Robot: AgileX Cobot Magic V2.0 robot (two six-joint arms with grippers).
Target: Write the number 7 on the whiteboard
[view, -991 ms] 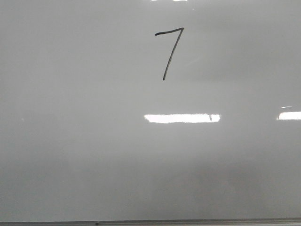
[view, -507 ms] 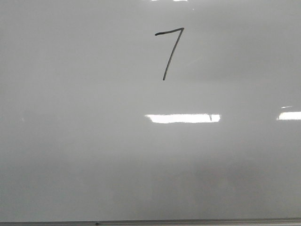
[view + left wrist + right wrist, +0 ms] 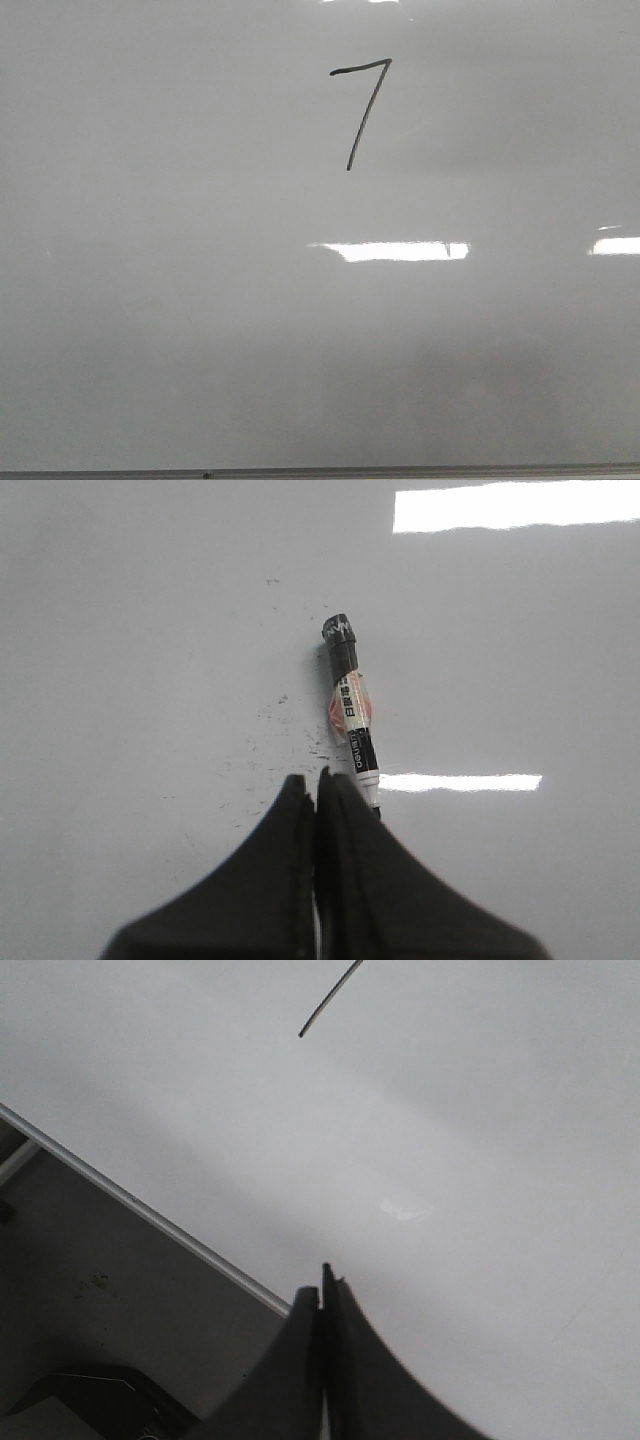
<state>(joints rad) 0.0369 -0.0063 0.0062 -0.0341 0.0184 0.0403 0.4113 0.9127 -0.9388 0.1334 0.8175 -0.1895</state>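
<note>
The number 7 [image 3: 362, 110] stands in thin black marker high on the whiteboard [image 3: 180, 330], just right of the middle in the front view. No gripper shows in that view. My left gripper [image 3: 316, 780] is shut with nothing between its fingers. A black and white marker [image 3: 351, 710] lies flat on the board just beyond it, with its near end hidden behind one finger. My right gripper [image 3: 322, 1285] is shut and empty above the board near its frame. The tail of the 7's downstroke [image 3: 325, 1005] shows farther out in the right wrist view.
The board's thin grey metal frame [image 3: 140, 1205] runs beside my right gripper, with a dark grey surface [image 3: 90, 1300] and a dark object [image 3: 90, 1400] beyond it. Small black specks [image 3: 290, 730] dot the board beside the marker. Bright light reflections [image 3: 400, 250] lie across the board.
The 7 and the board are unchanged. Only the left end of the bright reflection below the 7 has dimmed and shortened a little.
</note>
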